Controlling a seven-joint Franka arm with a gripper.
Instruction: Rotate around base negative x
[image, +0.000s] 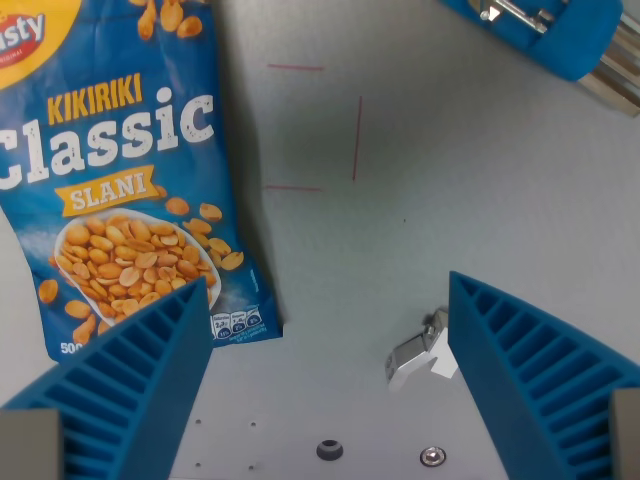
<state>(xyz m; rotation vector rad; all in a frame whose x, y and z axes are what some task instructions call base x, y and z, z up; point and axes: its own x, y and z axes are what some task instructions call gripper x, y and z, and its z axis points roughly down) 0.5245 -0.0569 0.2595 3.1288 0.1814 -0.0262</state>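
Note:
My gripper (325, 300) is open and empty above a grey table (450, 180). Its two blue ribbed fingers (125, 385) rise from the bottom corners of the wrist view, one at the left and one at the right (540, 380). A blue peanut bag (115, 170) printed "Kikiriki Classic Slani" lies flat on the table at the wrist view's left. The left finger overlaps the bag's lower corner in the picture. Nothing is between the fingers.
Thin red lines (355, 138) are marked on the table near the top middle. A small white and metal clip (420, 355) lies by the right finger. A blue object with metal parts (545, 30) is at the top right. Screw heads (330, 450) sit at the bottom.

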